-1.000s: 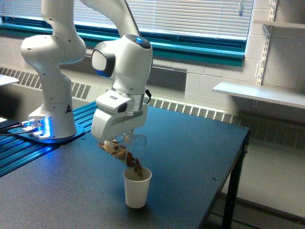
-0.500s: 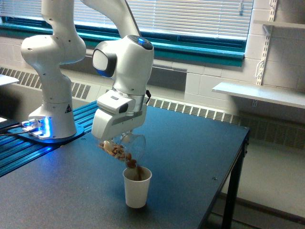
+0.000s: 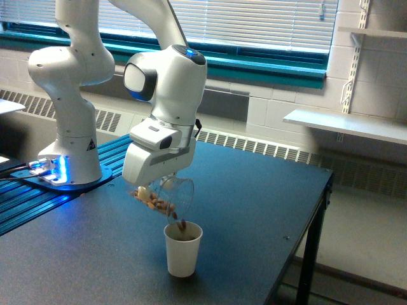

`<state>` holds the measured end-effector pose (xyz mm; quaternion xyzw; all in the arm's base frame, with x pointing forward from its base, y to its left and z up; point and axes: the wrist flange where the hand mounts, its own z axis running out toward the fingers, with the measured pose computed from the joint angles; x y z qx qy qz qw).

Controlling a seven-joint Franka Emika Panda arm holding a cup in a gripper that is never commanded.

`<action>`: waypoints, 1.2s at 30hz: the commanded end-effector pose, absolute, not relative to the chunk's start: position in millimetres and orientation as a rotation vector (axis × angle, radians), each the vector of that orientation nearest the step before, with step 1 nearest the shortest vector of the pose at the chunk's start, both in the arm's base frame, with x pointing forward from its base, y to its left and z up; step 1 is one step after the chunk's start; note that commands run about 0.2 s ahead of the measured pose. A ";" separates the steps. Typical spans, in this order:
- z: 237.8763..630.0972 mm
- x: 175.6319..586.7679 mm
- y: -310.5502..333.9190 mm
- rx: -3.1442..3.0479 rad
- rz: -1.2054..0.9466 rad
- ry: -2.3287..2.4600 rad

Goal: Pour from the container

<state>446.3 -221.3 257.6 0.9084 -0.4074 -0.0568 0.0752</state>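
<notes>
Gripper [image 3: 154, 188] pinches the container [image 3: 166, 196] — tipped mouth-down over the paper cup [image 3: 182, 249] — brown bits falling in

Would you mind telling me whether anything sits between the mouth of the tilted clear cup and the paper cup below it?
Nothing visible does. The container, held tilted by the gripper, has its mouth directly above the open paper cup, and only falling brown bits occupy the gap.
</notes>
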 end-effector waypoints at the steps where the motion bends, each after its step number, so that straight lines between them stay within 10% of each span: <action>1: 257.7 446.7 -227.0 2.717 -0.187 -1.201; 36: 271.8 457.3 -239.7 2.717 -0.241 -1.080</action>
